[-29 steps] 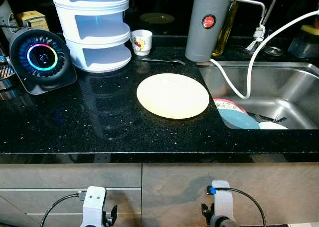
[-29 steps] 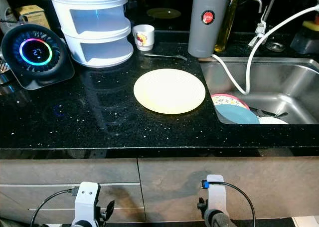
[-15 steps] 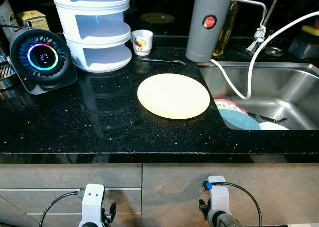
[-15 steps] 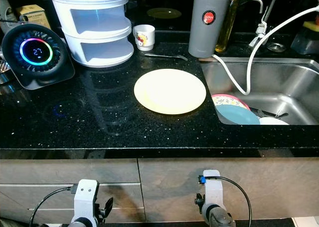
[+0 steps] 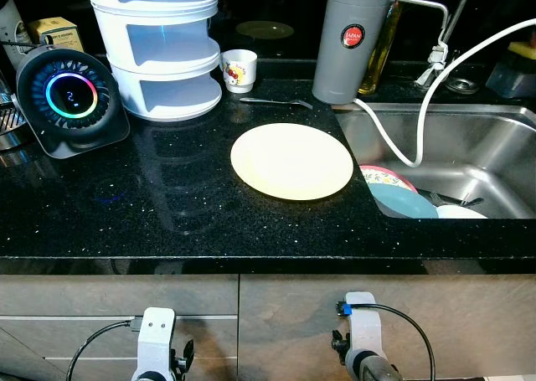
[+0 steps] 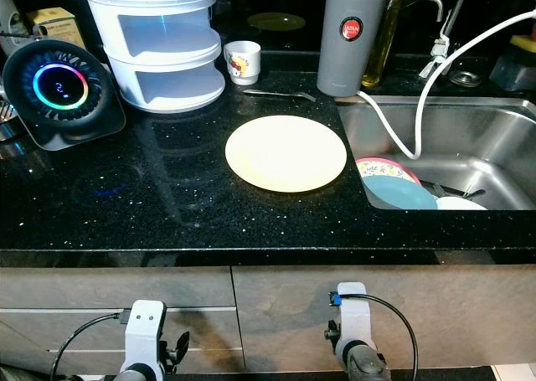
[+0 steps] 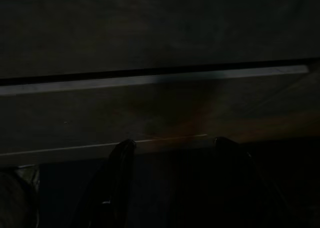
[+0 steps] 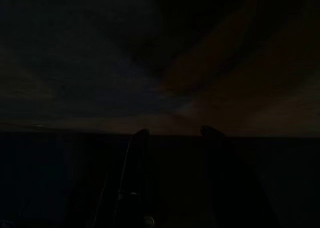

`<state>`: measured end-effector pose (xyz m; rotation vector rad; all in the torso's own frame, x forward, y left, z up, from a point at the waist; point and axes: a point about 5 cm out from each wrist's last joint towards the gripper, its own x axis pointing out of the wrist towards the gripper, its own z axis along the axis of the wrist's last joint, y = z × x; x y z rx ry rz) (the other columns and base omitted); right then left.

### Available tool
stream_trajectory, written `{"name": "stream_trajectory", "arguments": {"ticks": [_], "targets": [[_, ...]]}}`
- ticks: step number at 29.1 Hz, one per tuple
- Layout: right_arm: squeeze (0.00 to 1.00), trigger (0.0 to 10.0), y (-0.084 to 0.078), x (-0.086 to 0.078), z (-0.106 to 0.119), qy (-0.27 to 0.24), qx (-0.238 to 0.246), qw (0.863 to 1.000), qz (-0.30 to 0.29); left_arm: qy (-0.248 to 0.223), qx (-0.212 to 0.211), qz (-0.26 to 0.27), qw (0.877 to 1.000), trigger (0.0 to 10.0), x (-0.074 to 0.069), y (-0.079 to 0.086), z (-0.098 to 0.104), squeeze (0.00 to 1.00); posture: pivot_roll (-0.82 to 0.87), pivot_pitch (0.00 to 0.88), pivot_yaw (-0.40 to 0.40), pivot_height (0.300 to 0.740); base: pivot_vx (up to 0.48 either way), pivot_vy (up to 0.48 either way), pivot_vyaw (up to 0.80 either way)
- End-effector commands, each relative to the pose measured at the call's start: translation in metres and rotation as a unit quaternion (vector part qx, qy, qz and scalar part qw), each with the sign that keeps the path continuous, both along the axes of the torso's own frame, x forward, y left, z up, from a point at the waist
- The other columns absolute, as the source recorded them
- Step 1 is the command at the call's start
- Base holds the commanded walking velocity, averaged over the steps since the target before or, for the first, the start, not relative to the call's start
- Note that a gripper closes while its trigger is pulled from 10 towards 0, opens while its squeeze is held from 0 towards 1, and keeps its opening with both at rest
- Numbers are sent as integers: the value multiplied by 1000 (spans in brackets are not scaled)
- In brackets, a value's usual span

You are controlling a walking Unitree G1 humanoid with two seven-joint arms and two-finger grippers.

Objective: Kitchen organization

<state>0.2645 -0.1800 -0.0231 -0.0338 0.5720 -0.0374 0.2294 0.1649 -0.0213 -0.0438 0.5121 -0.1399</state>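
Change against the frames from a second back: almost nothing on the counter. The pale yellow plate (image 5: 291,161) sits at frame centre on the black countertop (image 5: 167,205) exactly as before, flat, just left of the sink (image 5: 469,146). The only shift is low in the frame — the right arm's wrist unit with its blue-tipped cable has drifted slightly left and up; the left arm's wrist unit is unmoved. Judgement: no handling has begun; the robot is standing at the counter, arms hanging in front of the grey cabinet fronts (image 5: 293,314).

Fingers. Left gripper (image 7: 172,153): in the left wrist view two dark fingers stand apart with a clear gap, nothing between them, pointing at a drawer front seam. Right gripper (image 8: 172,138): very dark, but two fingers (image 8: 137,153) are made out, also parted, holding nothing. Neither touches any object.

Scene for the task: the white tiered container (image 5: 159,46) is at upper left, a small printed cup (image 5: 239,69) just right of it, and a spoon (image 5: 276,102) lies between cup and plate. The round black fan with a coloured ring (image 5: 71,100) is at far left. A grey cylinder (image 5: 350,42) stands at the sink's back corner — a white hose (image 5: 394,142) runs into the basin. Pink, blue and white dishes (image 5: 402,198) lie stacked in the sink.

Likely first candidate to lift: the plate, though that is a guess.
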Motion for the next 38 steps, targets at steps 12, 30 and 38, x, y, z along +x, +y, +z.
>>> {"name": "stream_trajectory", "arguments": {"ticks": [12,30,38], "targets": [[0,10000,-21,-10,-3,9,-72,992,-100,8,15,-69,997,10000,-2,-8,-4,0,-14,121,-4,740,0,0,0],[0,10000,-10,-17,-11,15,-110,992,-60,18,0,10,1000,10000,-1,6,-8,0,-3,141,9,740,0,0,0],[0,10000,-3,-21,-14,4,-139,990,-20,33,-4,-15,999,10000,-3,3,-10,0,7,147,11,740,0,0,0]]}}
